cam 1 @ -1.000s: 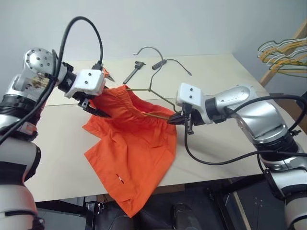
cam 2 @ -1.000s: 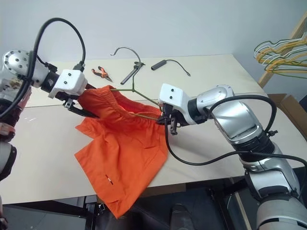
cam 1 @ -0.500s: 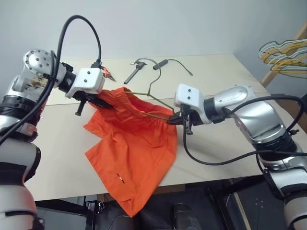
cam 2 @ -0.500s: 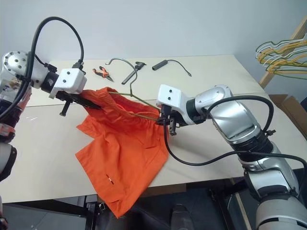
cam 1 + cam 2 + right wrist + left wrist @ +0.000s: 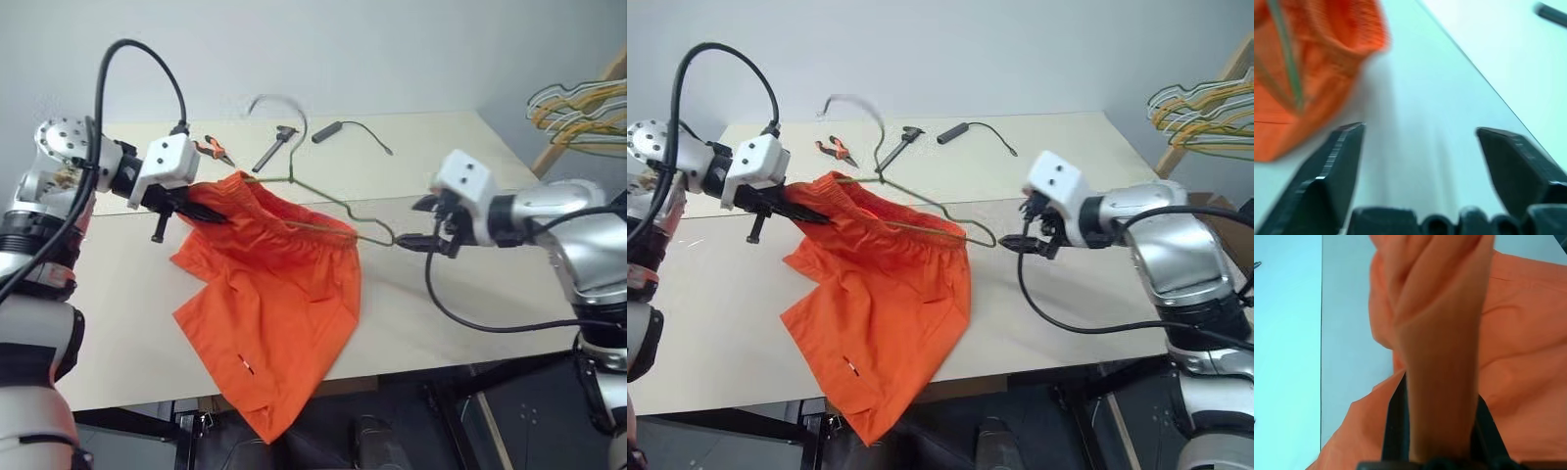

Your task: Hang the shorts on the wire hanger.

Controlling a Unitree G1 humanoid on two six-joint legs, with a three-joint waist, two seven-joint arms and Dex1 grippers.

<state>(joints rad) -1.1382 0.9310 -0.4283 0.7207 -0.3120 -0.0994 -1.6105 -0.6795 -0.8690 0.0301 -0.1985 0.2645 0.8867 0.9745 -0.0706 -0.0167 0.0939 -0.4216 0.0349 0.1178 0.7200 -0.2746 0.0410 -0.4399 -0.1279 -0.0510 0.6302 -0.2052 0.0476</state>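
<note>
Right gripper [image 5: 423,223] now off wire hanger [image 5: 333,208]

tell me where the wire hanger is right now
In the left eye view the wire hanger sits mid-table, threaded through the waistband of the shorts, its hook raised toward the pliers and its right corner poking out near the open right end effector.
</note>
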